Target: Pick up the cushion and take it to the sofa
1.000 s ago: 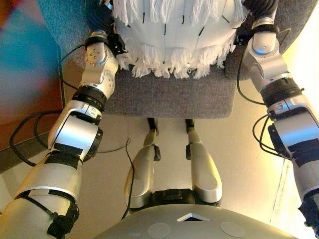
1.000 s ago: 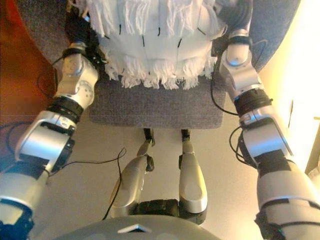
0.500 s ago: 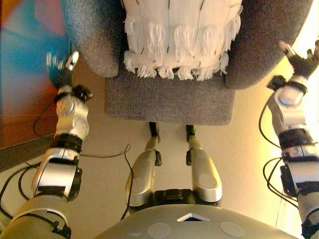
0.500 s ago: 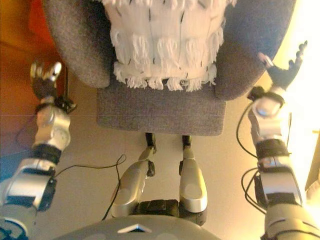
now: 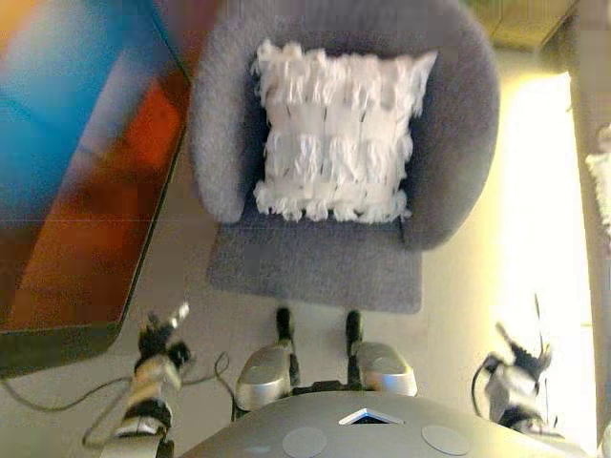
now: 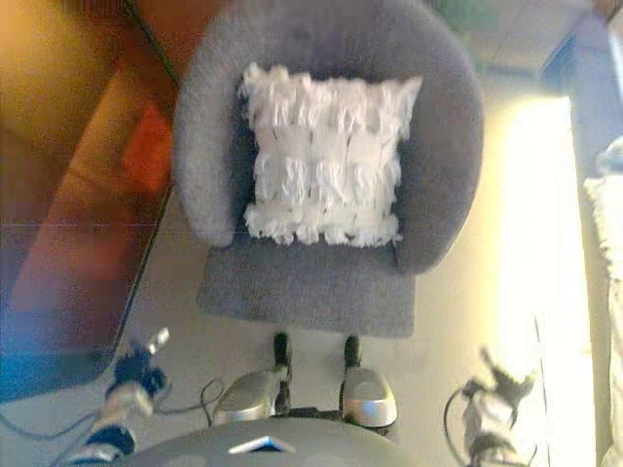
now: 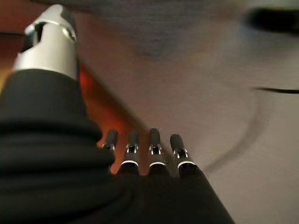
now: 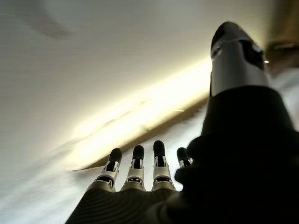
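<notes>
A white fringed cushion (image 5: 334,134) leans upright against the back of a grey armchair (image 5: 315,262), on its seat. My left hand (image 5: 158,336) is low at the lower left, well clear of the chair, open and empty; its straight fingers (image 7: 154,149) show in the left wrist view. My right hand (image 5: 520,358) is low at the lower right over the floor, open and empty; its fingers (image 8: 135,165) show in the right wrist view. Neither hand touches the cushion.
A dark-framed panel with blue and red tones (image 5: 76,162) stands left of the armchair. Pale floor (image 5: 458,315) lies in front and to the right, brightly lit on the right. A white fringed thing (image 5: 601,181) shows at the right edge.
Both hands have let go of the cushion and dropped back to my sides. The camera has pulled back, so the whole armchair with the cushion on it now shows.
</notes>
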Tool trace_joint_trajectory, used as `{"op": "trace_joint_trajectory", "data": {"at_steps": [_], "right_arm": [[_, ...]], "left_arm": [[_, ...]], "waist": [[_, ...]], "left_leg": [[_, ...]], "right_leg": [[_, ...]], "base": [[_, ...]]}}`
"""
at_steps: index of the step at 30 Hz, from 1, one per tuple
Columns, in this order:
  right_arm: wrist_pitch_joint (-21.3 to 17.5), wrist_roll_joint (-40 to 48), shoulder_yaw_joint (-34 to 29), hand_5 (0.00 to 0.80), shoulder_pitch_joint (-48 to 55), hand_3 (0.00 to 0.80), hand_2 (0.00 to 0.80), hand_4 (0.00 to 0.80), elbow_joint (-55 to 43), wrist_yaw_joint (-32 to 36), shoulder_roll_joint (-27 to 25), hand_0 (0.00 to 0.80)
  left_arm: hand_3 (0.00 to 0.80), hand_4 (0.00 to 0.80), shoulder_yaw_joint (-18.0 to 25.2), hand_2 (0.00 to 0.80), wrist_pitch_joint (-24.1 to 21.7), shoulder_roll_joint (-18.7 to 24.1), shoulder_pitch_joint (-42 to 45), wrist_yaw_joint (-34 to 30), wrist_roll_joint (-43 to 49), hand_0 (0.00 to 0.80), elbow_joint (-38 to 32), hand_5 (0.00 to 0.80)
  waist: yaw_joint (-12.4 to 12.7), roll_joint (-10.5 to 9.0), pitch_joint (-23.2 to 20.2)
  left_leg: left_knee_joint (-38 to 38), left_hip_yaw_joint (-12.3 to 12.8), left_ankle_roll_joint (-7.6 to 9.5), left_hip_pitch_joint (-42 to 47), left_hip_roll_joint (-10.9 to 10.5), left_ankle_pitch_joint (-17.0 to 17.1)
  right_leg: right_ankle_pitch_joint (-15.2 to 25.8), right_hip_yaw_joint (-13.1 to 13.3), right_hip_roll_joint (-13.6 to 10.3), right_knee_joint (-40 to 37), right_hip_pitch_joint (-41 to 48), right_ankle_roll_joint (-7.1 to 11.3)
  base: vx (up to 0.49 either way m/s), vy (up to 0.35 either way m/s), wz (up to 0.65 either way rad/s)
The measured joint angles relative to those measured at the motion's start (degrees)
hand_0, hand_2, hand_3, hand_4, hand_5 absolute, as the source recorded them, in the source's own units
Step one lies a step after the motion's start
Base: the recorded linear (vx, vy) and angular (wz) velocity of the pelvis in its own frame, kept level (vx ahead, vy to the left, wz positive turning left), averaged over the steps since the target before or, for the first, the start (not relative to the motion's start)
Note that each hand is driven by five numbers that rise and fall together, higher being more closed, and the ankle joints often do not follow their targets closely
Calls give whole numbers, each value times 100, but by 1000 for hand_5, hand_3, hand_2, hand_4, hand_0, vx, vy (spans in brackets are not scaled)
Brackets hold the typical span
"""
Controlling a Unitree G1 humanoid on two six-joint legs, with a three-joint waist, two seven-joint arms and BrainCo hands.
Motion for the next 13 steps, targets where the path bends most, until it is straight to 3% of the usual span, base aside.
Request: {"op": "trace_joint_trajectory", "data": {"at_steps": [6, 8, 13], "right_arm": [[804, -362, 910, 0, 148, 0, 0, 0, 347, 1463, 797, 0], [902, -688, 1173, 0, 123, 0, 0, 0, 363, 1708, 751, 0], [1088, -852, 1414, 0, 133, 0, 0, 0, 360, 1845, 631, 0]], "left_arm": [[0, 0, -162, 0, 723, -466, 71, -311, 170, 0, 993, 0], [0, 0, -182, 0, 924, -623, 70, -392, 191, 0, 1073, 0], [0, 0, -865, 0, 1298, -552, -2, -614, 788, 0, 1080, 0]], "waist": [[-5, -82, -577], [10, -67, -788], [99, -47, -1002]], "left_leg": [[-3, 1, 11, 280, 6, -73], [-4, 25, 13, 302, 3, -72], [-4, 56, 17, 394, 30, -68]], "right_leg": [[-118, 2, 1, -1, 269, -8], [-120, 4, -11, -2, 294, -5], [-118, 3, 2, -1, 390, -9]], "base": [[0, 0, 0], [0, 0, 0], [-13, -3, 0]]}}
